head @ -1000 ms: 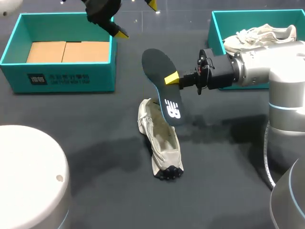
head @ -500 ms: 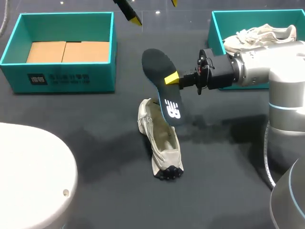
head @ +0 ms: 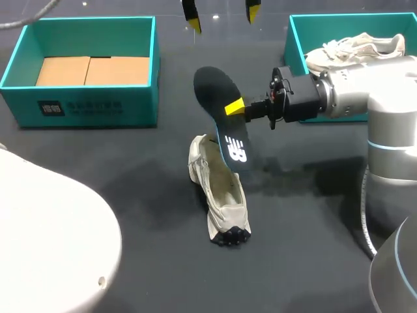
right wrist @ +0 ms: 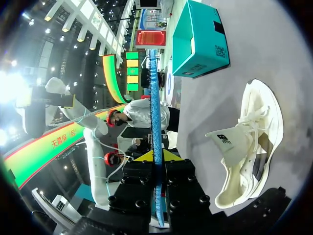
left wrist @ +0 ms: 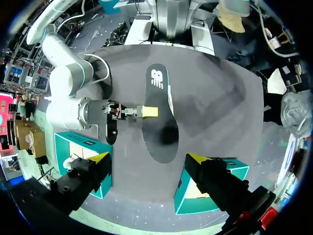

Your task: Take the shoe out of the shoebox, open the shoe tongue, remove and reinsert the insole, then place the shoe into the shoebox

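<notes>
A dark insole hangs tilted above the table, its printed heel end just over the opening of the beige shoe. My right gripper is shut on the insole's edge near its middle. In the right wrist view the insole shows edge-on between the fingers of the right gripper, with the shoe lying beside it, tongue pulled up. My left gripper hovers open at the table's far edge. From it, the left gripper looks down on the insole.
A teal shoebox with cardboard inserts stands at the far left. A second teal shoebox at the far right holds another beige shoe. My left arm's white link fills the near left corner.
My left gripper has swung right along the far edge, from over the left shoebox to beyond the insole. The left arm's white link has spread further into view. The right arm and insole stayed still.
</notes>
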{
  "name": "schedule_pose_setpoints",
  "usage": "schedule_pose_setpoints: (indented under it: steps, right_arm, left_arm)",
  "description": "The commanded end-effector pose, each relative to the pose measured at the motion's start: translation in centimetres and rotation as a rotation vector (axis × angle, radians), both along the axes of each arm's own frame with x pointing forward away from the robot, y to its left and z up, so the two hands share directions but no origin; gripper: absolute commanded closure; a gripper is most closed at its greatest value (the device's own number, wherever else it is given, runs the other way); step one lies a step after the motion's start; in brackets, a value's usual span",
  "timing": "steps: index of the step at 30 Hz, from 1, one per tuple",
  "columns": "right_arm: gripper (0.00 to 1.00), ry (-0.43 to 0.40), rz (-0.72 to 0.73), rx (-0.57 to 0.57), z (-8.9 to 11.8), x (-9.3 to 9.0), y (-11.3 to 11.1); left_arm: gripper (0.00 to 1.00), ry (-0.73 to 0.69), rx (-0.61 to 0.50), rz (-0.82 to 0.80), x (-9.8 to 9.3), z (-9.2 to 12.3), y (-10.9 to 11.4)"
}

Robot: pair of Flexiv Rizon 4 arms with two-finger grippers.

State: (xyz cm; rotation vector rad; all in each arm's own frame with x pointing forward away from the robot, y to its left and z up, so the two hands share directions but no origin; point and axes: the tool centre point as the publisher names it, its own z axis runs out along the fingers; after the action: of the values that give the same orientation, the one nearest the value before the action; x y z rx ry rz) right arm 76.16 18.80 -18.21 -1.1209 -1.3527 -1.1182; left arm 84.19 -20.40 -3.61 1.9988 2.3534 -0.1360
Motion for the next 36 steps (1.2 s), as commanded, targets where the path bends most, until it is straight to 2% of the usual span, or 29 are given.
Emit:
schedule_pose_setpoints:
  steps: [1, 5, 9, 14, 18, 25, 36]
  right_arm:
    - [1.0, 0.0, -0.001, -0.002, 0.0, -0.1, 0.1]
    - [1.0, 0.0, -0.001, -0.002, 0.0, -0.1, 0.1]
    - [1.0, 0.0, -0.001, -0.002, 0.0, -0.1, 0.1]
    - [1.0, 0.0, -0.001, -0.002, 0.0, -0.1, 0.1]
    - [1.0, 0.0, -0.001, -0.002, 0.0, -0.1, 0.1]
    - [1.0, 0.0, -0.001, -0.002, 0.0, -0.1, 0.1]
    - [1.0, 0.0, -0.001, -0.002, 0.0, -0.1, 0.1]
  left_arm:
    - [0.0, 0.069, 0.27, -0.015, 0.5, -0.3, -0.5]
    - [0.0, 0.074, 0.271, -0.016, 0.6, -0.8, -0.5]
    - [0.0, 0.072, 0.186, -0.009, 0.3, -0.8, -0.2]
    - [0.0, 0.063, 0.149, 0.013, 0.1, -1.2, 0.4]
    - [0.0, 0.034, -0.02, 0.049, -0.3, -0.9, 1.7]
    - [0.0, -0.011, -0.261, 0.085, -1.5, -1.9, 3.3]
    - [0.0, -0.032, -0.488, 0.126, -3.0, -3.2, 5.7]
